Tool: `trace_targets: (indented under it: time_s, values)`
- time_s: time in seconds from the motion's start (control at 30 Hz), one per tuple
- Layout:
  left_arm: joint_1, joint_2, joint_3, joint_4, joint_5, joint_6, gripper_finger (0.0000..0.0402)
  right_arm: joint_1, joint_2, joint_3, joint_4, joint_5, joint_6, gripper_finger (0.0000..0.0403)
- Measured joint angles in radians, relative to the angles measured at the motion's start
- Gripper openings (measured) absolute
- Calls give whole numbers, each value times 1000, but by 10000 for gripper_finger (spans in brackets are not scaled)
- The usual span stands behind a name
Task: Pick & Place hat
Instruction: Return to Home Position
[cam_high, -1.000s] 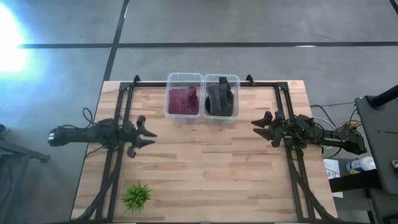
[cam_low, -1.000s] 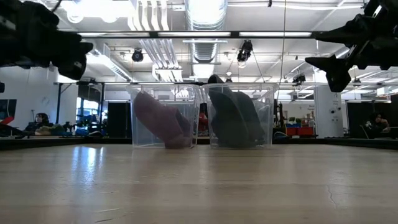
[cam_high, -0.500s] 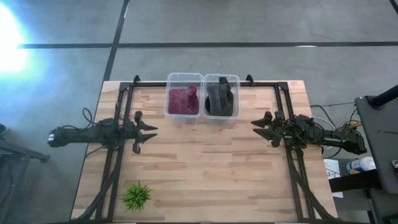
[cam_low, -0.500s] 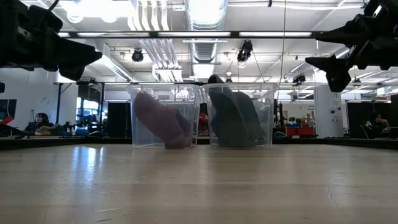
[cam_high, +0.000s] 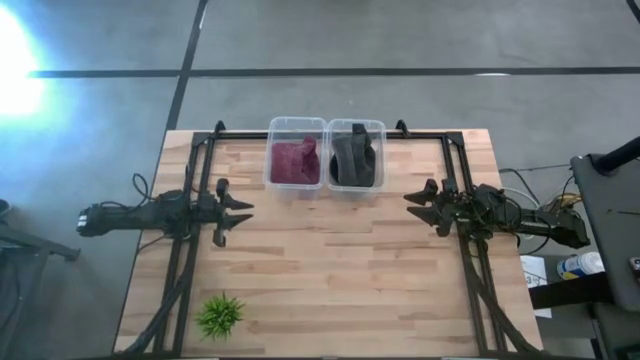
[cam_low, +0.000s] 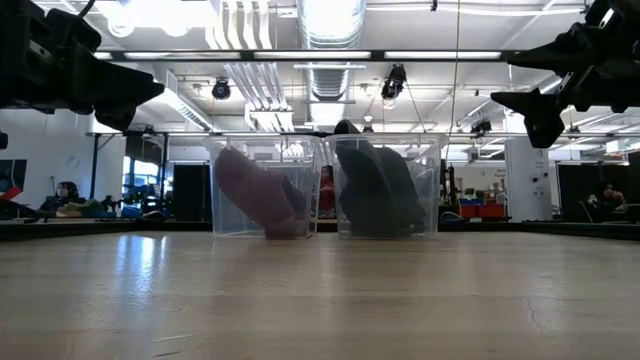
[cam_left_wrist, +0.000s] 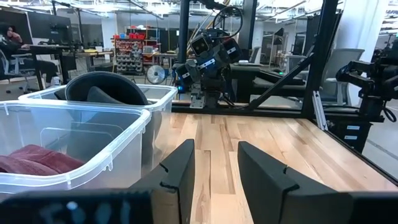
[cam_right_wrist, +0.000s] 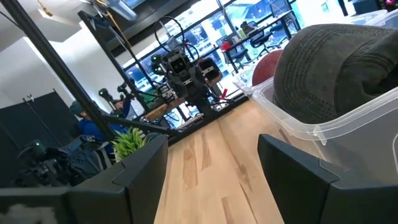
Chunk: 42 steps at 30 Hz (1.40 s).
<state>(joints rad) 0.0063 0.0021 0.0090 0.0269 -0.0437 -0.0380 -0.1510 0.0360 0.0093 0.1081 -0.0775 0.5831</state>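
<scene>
Two clear bins stand side by side at the table's far middle. The left bin (cam_high: 295, 155) holds a maroon hat (cam_high: 294, 161). The right bin (cam_high: 356, 155) holds a dark grey hat (cam_high: 353, 155), whose crown rises above the rim (cam_right_wrist: 336, 68). In the low view both hats lean against their bins' walls, maroon (cam_low: 255, 195) and grey (cam_low: 380, 190). My left gripper (cam_high: 247, 214) hovers open above the table's left side, pointing right. My right gripper (cam_high: 408, 205) hovers open above the right side, pointing left. Neither is near a hat.
A small green plant (cam_high: 220, 315) stands near the table's near left corner. Dark frame rails (cam_high: 190, 260) run along both sides and the far edge. Bare wood (cam_high: 330, 260) lies between the two grippers. People sit in the room beyond (cam_low: 65, 195).
My left gripper has swung sideways toward the far edge in the first half second and has held still since. The right gripper and both hats have stayed where they were.
</scene>
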Motion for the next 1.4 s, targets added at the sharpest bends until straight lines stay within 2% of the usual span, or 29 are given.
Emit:
trace_targets:
  time_s: [0.57,0.67,0.8,1.0,1.07,1.4]
  values:
    - [0,0,1,2,0,0,116,0,-1,0,6,0,-10,247]
    - [0,0,1,2,0,0,116,9,-26,0,2,-4,-83,247]
    - [-1,0,1,2,0,0,116,54,-36,1,9,-10,-273,247]
    - [-1,1,2,1,1,0,116,137,-36,0,-43,-9,-402,247]
    - [0,1,2,1,1,0,116,145,-36,0,-88,-4,-419,247]
    - [0,1,2,0,1,0,116,146,-25,0,-90,7,-447,247]
